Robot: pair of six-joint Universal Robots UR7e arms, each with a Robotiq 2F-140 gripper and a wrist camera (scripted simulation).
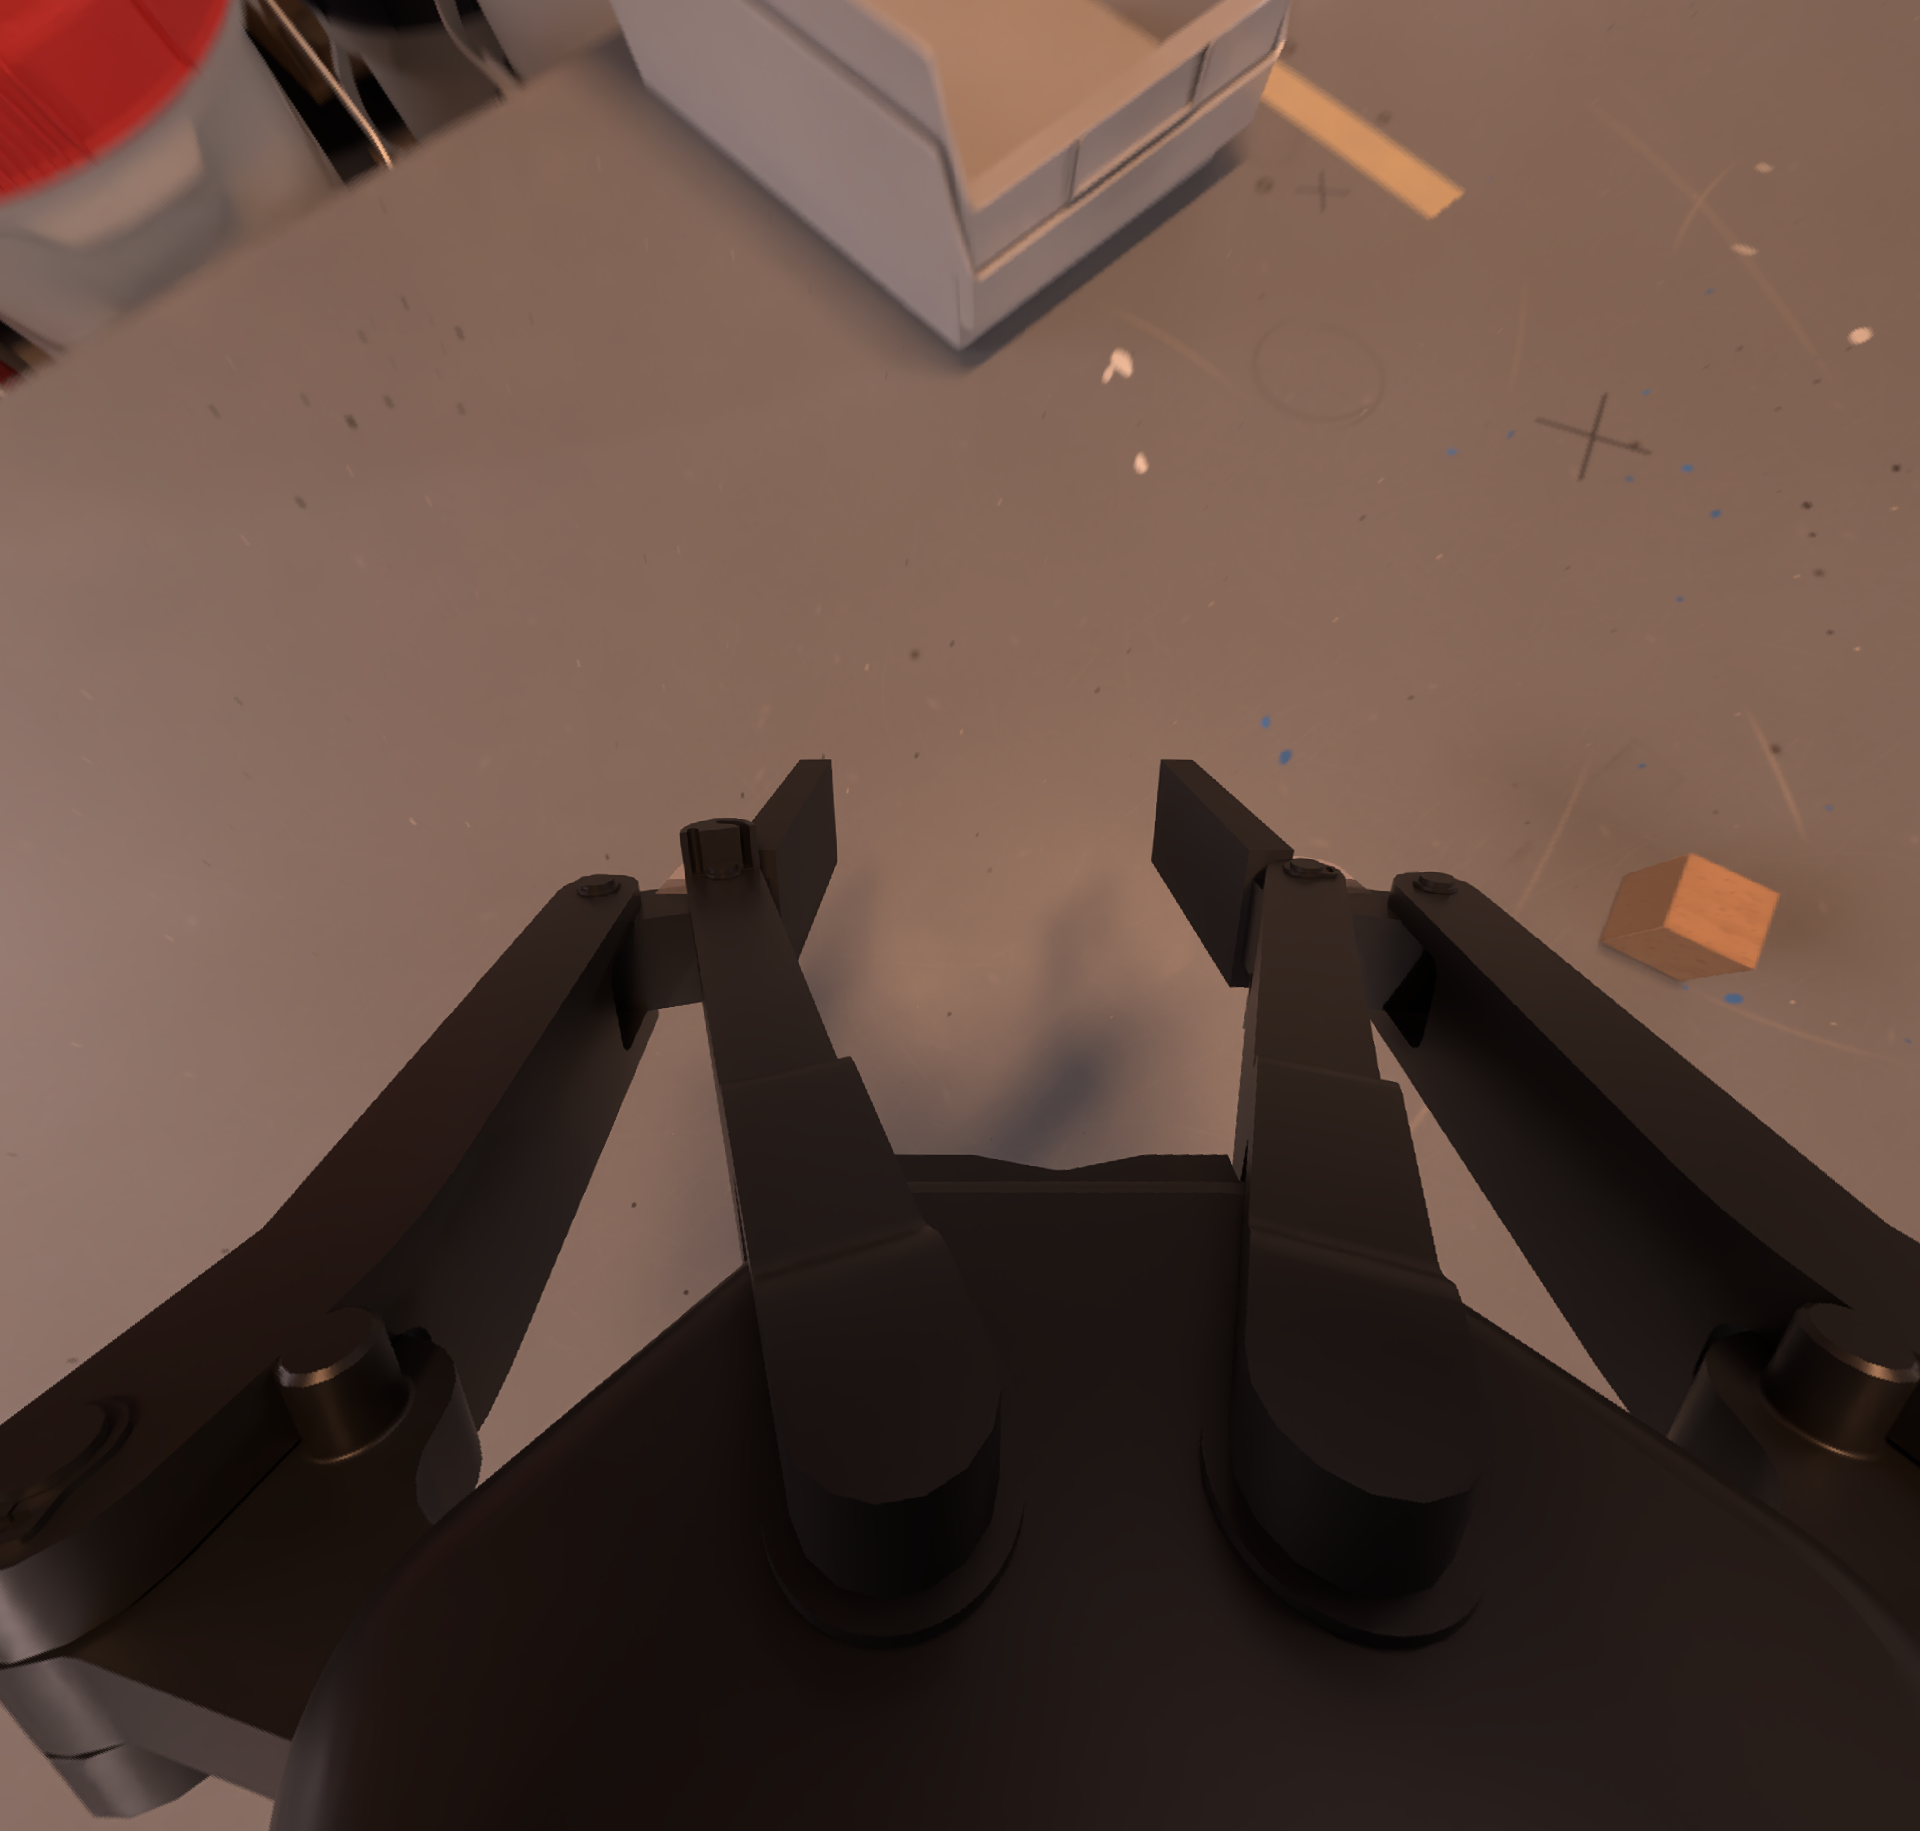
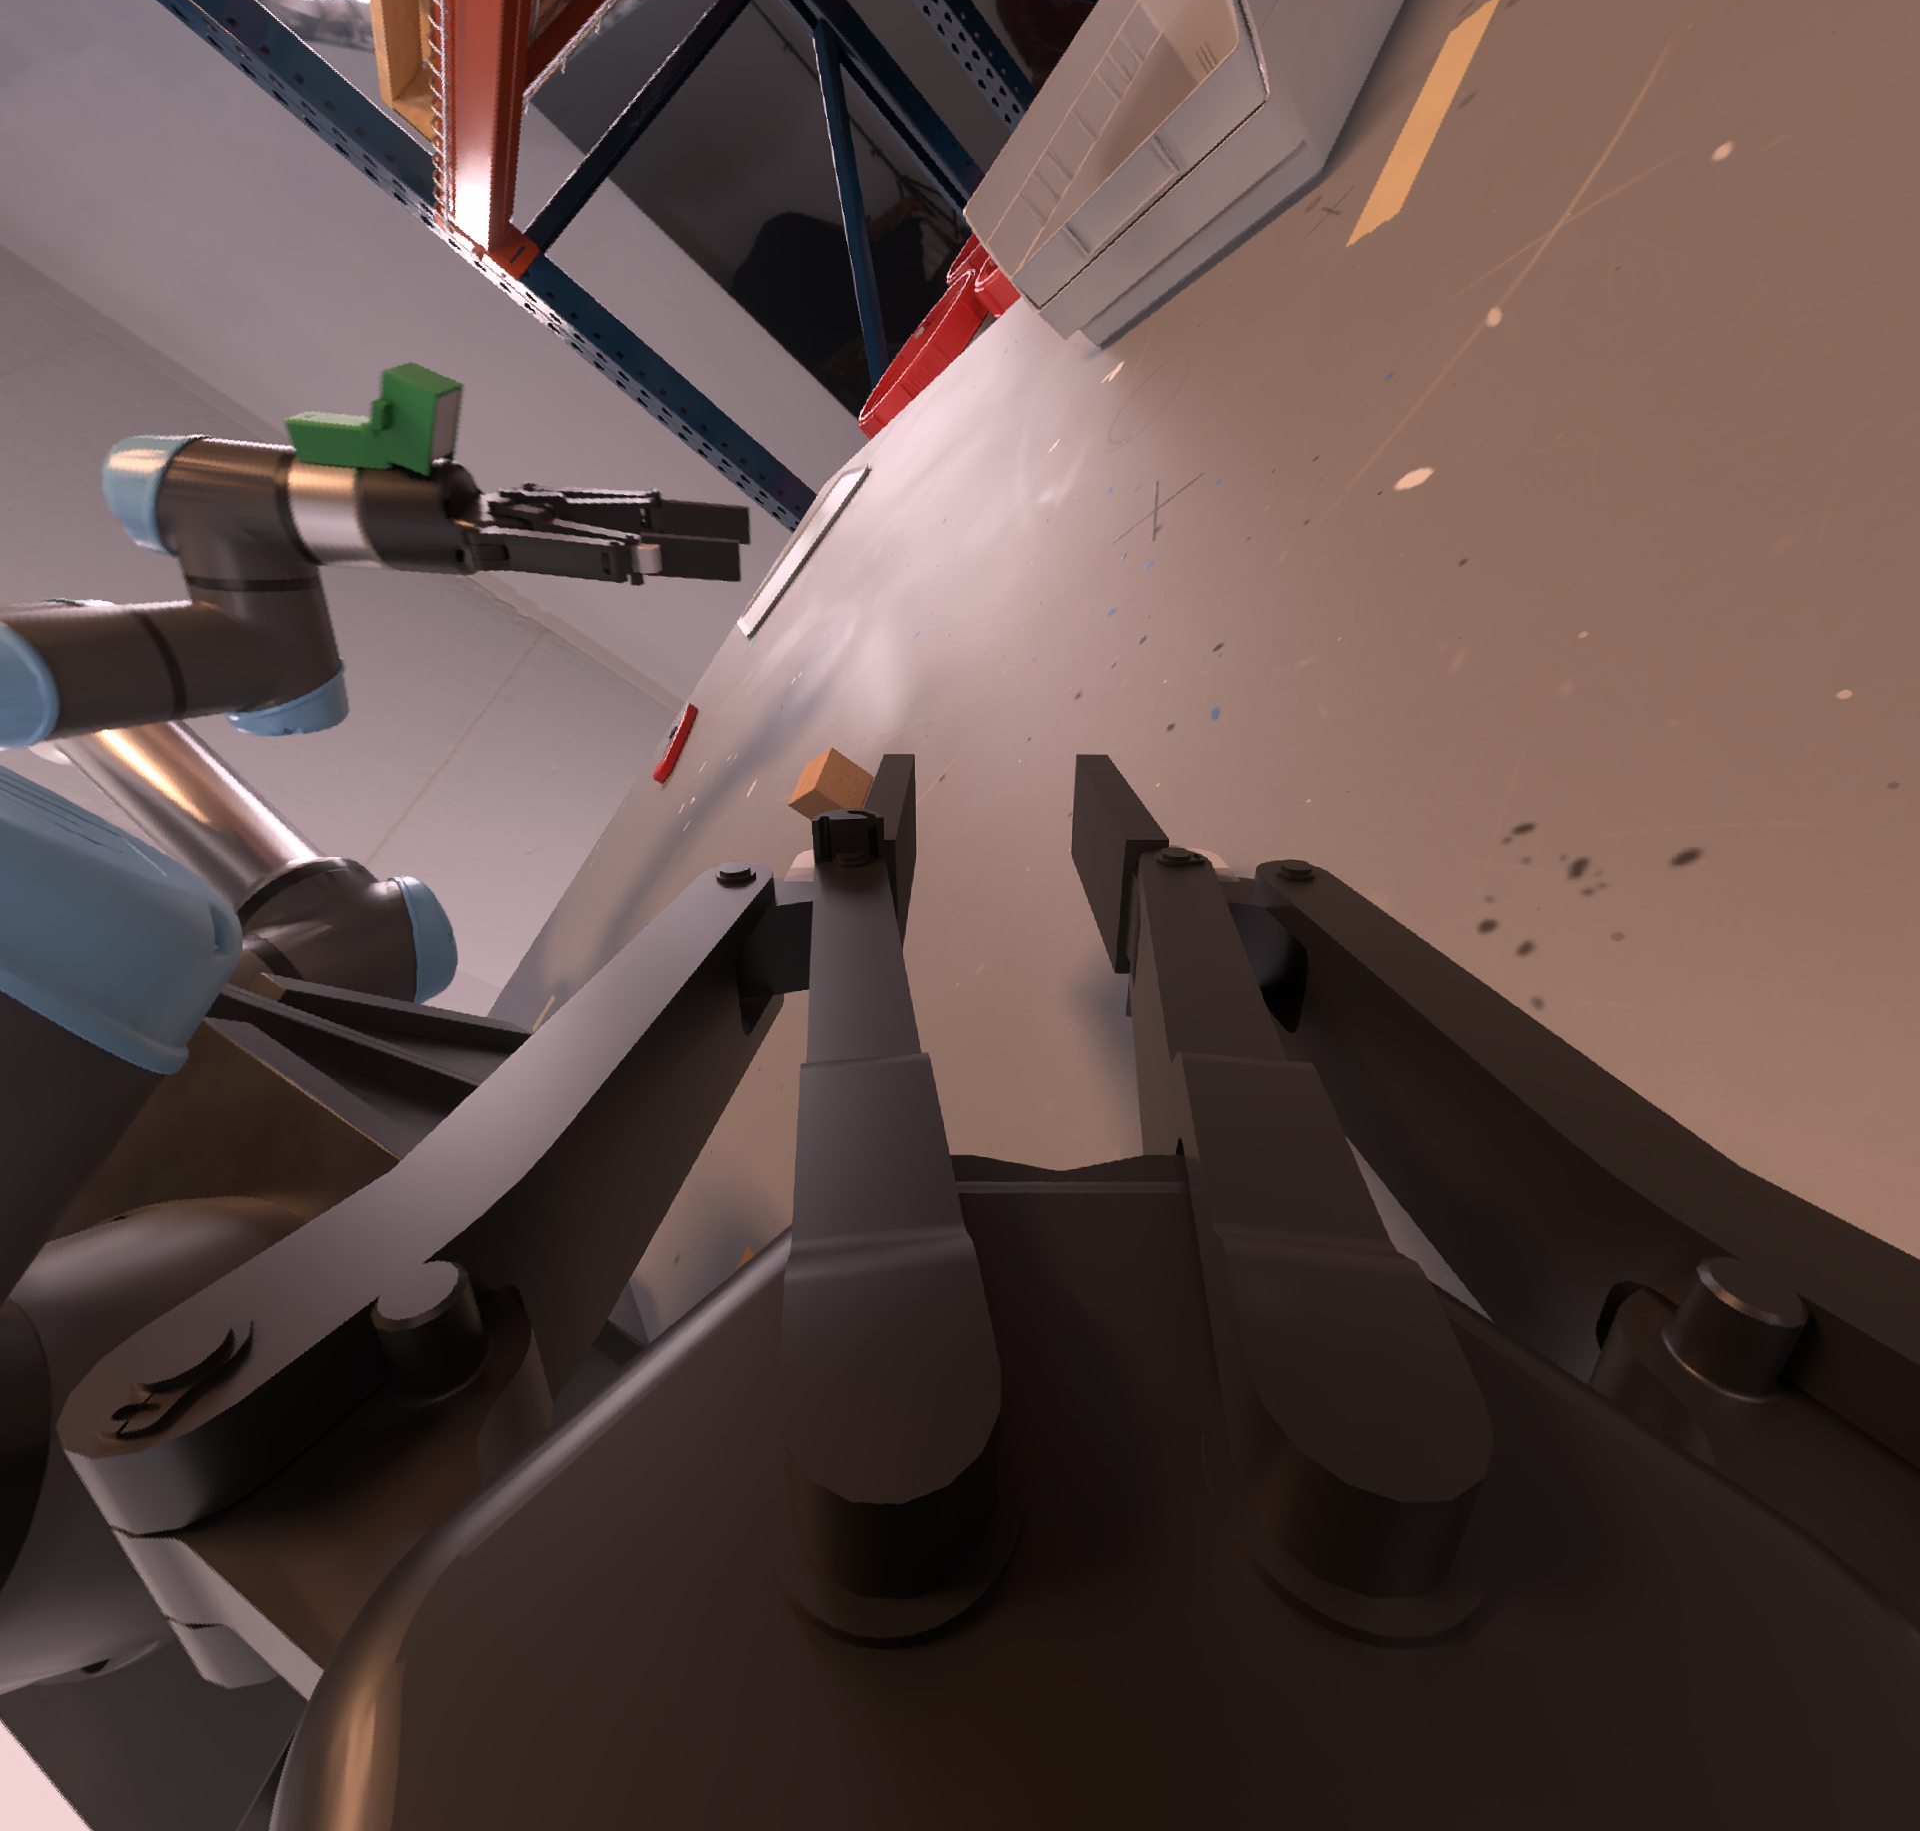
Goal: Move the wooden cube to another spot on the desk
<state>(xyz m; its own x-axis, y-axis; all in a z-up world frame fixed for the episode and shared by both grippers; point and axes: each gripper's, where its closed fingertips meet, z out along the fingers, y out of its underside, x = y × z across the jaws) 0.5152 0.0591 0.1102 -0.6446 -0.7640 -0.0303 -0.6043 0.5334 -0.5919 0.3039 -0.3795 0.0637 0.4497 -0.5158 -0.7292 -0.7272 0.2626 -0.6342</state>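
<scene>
While the left gripper [image 1: 995, 794] hangs over the desk [image 1: 520, 638], its two dark fingers are spread apart with nothing between them. The wooden cube [image 1: 1688, 917] sits on the desk off to the right of the claw, well outside the right finger [image 1: 1205, 846], not touching it. A white bin [image 1: 831, 140] stands farther ahead on the desk, and a strip of tan tape [image 1: 1361, 140] lies beside it. A red-topped tub [image 1: 94, 46] shows at the top left corner, past the desk edge.

From the right wrist view, the right gripper [image 2: 995, 794] is only partly open and holds nothing. The wooden cube [image 2: 828, 782] peeks out just past the tip of the left finger [image 2: 896, 805], on its outer side and farther away on the desk [image 2: 1455, 638]. It is not between the fingers. The other arm's claw [image 2: 717, 540] floats above the desk at the left, with a green block [image 2: 384, 420] on its wrist. The white bin [image 2: 1164, 150] stands far ahead, with blue shelf racks [image 2: 644, 368] behind.
</scene>
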